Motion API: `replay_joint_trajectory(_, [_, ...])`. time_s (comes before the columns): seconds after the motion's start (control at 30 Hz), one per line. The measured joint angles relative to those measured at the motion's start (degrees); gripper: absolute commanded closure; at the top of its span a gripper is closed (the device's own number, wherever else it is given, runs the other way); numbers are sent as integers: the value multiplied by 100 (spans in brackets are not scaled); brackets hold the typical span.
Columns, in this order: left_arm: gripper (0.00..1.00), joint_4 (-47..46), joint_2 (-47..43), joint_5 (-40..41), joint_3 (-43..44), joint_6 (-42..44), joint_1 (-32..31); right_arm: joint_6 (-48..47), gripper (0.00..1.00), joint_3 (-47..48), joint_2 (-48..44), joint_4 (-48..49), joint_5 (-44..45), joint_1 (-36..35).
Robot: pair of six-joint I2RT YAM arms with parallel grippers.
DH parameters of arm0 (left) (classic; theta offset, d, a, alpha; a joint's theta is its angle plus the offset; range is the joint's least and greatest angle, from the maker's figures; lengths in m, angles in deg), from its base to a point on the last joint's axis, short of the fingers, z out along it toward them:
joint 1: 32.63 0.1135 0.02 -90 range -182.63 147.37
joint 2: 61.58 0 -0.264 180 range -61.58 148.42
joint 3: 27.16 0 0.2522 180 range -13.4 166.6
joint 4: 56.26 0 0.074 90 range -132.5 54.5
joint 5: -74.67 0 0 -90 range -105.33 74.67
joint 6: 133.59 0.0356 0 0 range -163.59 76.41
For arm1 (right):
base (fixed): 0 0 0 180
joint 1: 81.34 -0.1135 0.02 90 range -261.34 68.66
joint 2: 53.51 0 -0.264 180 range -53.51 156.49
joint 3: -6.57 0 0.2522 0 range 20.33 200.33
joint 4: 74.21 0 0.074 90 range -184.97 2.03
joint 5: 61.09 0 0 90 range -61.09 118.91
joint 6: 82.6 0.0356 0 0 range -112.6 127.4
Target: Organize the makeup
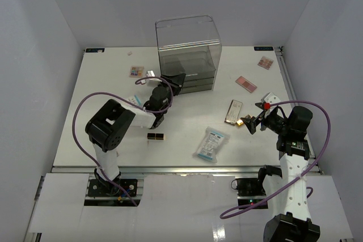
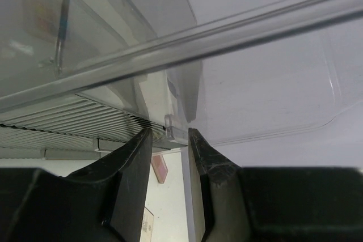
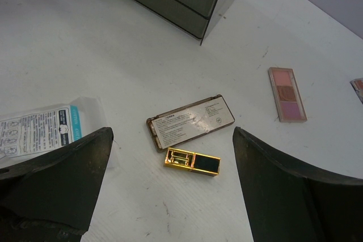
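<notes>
My right claw (image 3: 172, 140) hangs spread wide over the table. Right below the gap, a little toward me, lies the small gold-and-black case (image 3: 193, 162). Just beyond it is a flat palette (image 3: 190, 123) turned label side up. I judge the case light, stiff and glossy, so it may slip. I would take it across its two long sides, at the middle. The palette is thin and low, which makes it harder to pinch from above. The sachet (image 3: 42, 128), by my left finger, looks soft and limp.

My left claw (image 2: 170, 134) is nearly pressed together around a clear edge of the drawer box (image 2: 255, 89). Whether it really grips the edge, I cannot tell.
</notes>
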Motion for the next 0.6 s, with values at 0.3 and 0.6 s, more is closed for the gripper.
replay_joint_trajectory(0.3, [87,-190,138,-153,31,-299,56,0,7,0,-2,1,-2,0])
replay_joint_trajectory(0.6, [100,-560,177,-560,-153,-429,140,0,7,0,-2,1,-6,0])
